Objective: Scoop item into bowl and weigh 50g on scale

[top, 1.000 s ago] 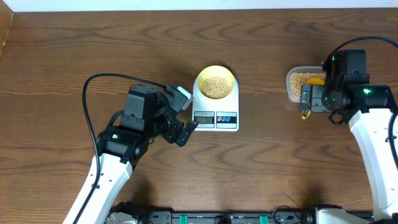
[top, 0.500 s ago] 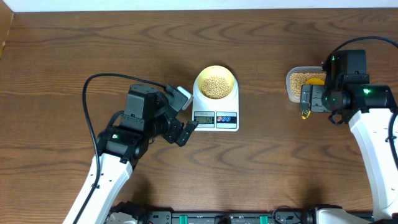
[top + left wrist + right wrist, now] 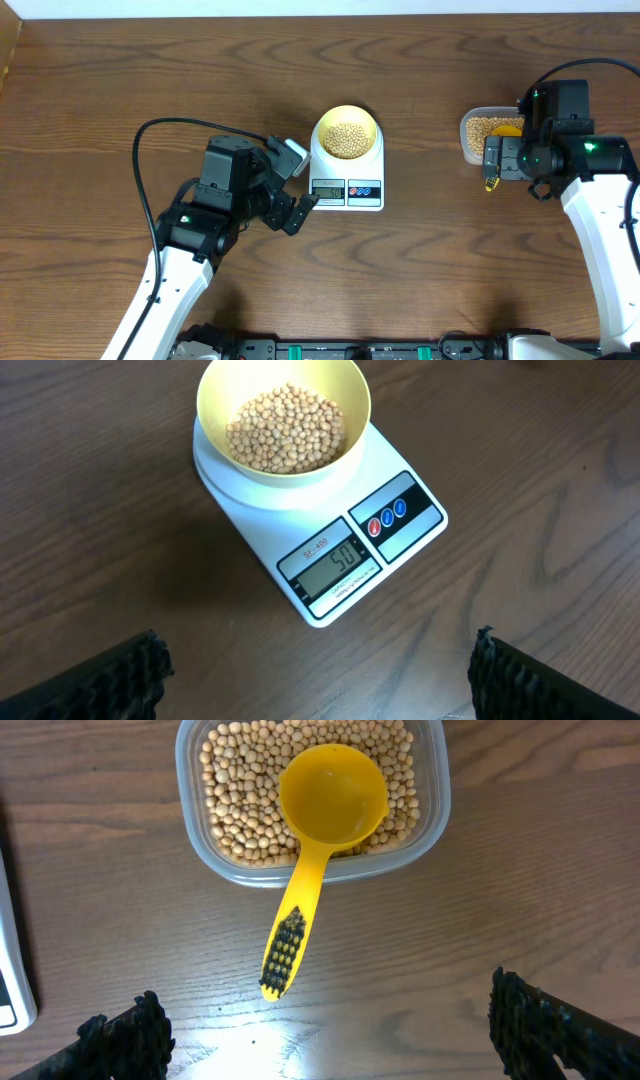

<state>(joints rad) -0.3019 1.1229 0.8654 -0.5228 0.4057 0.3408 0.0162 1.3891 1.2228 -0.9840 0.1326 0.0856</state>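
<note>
Pale yellow bowl (image 3: 352, 400) of tan beans (image 3: 285, 428) sits on the white scale (image 3: 250, 495), whose display (image 3: 343, 556) reads 50, so the weighing looks finished. Yellow scoop (image 3: 330, 795) rests in the clear tub (image 3: 432, 820) of beans. The left fingers (image 3: 100, 685) and right fingers (image 3: 560, 1030) are spread wide, holding nothing

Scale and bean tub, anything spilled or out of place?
Nothing stands out. The tan beans sit inside the pale yellow bowl on the white kitchen scale; the yellow plastic scoop rests in the clear plastic tub, handle over its rim. No spills.
</note>
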